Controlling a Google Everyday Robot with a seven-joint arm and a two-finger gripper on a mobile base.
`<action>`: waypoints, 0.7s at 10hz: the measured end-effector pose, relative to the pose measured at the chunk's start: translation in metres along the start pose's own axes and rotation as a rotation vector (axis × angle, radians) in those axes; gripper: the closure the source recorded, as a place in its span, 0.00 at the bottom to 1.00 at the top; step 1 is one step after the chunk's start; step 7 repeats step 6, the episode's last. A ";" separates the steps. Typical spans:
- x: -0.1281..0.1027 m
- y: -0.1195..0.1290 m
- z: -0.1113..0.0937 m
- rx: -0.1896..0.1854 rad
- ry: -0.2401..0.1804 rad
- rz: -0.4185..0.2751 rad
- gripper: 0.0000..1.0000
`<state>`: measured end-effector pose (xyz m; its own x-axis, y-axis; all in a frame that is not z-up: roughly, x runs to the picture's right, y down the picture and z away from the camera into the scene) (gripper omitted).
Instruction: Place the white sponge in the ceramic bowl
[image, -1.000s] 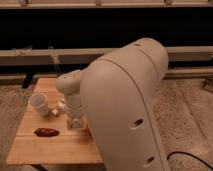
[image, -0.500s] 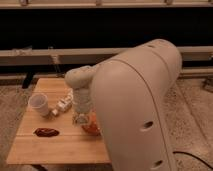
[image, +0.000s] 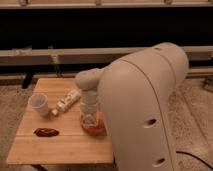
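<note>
The ceramic bowl (image: 97, 127), glossy orange-red, sits near the right side of the wooden table (image: 60, 145), partly hidden by my arm. My gripper (image: 89, 119) points down and hangs right over the bowl, at its left part. The white sponge cannot be made out; it is either hidden by the gripper or out of view. My large pale arm housing (image: 145, 110) fills the right half of the view and hides the table's right edge.
A white cup (image: 39, 104) stands at the table's left. A white bottle with a label (image: 67, 101) lies on its side between the cup and my gripper. A dark red flat object (image: 46, 132) lies near the front left. Gravel-like floor surrounds the table.
My arm has moved a little to the right, and the gripper has opened over the bowl. More of the bowl, the bottle and the table's right side now shows.
</note>
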<state>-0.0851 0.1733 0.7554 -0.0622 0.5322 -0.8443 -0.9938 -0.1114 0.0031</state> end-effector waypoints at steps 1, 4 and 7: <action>0.000 -0.002 -0.003 -0.003 0.000 0.002 0.04; -0.003 0.003 -0.004 -0.008 0.004 -0.005 0.04; -0.003 0.000 -0.007 -0.012 0.003 -0.008 0.04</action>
